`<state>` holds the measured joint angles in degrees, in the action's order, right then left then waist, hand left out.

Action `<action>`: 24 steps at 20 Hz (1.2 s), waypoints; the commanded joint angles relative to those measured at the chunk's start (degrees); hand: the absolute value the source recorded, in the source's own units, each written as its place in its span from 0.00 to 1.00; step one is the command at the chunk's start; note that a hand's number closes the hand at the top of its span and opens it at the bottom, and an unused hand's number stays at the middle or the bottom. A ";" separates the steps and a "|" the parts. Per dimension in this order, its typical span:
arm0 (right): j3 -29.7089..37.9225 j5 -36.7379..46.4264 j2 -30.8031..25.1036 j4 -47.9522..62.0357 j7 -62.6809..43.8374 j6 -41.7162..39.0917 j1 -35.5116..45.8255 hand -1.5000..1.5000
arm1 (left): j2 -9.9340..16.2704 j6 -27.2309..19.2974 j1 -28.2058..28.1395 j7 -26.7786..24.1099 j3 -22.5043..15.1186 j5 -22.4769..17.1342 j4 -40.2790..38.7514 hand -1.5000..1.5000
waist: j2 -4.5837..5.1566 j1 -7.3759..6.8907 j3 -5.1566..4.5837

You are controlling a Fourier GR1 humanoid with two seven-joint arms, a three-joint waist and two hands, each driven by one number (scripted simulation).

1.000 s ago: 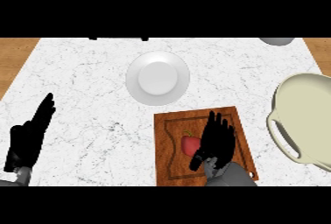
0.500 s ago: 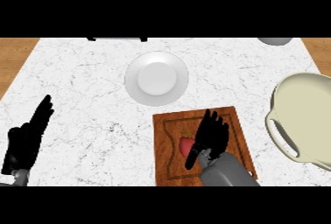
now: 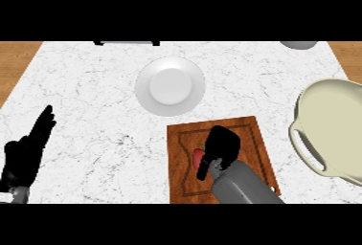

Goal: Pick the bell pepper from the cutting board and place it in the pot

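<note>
Fingers of the black right hand (image 3: 220, 149), spread flat over the brown wooden cutting board (image 3: 256, 143) a second ago, have now curled down in the head view and clamp on the red bell pepper (image 3: 199, 157), of which only a sliver shows at the hand's left edge. That suggests the grasp is made and lifting comes next, toward the cream, handled pot (image 3: 332, 119) at the right. The left hand (image 3: 27, 150) rests open at the near left of the white marble tabletop (image 3: 92, 95). A round white plate (image 3: 170, 86) lies beyond the board.
</note>
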<state>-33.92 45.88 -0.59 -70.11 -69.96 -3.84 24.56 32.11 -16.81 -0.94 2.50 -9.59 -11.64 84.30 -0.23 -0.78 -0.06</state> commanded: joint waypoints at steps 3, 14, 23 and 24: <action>6.92 -0.39 -0.15 3.06 -1.49 0.84 2.93 1.00 | -1.30 0.71 -1.24 -2.72 1.31 1.61 -1.40 0.50 | 0.24 0.46 0.05; 21.72 -2.48 -9.05 19.92 18.96 2.18 15.38 1.00 | -3.50 1.88 -0.87 0.78 2.84 4.14 0.80 0.50 | 0.34 0.14 0.06; 12.09 17.80 -13.28 3.09 2.14 6.48 17.00 1.00 | -2.49 1.59 -2.05 4.46 3.72 3.86 4.14 0.50 | -0.69 1.65 -0.01; 12.65 19.86 -14.08 3.21 0.30 4.77 20.63 1.00 | -2.43 1.72 -0.65 4.66 4.11 3.80 3.06 0.50 | -0.54 1.62 -0.05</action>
<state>-19.66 58.33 -12.06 -63.07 -60.45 0.63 41.68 29.45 -15.02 -1.76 6.40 -6.10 -7.83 87.20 -0.56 0.40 -0.06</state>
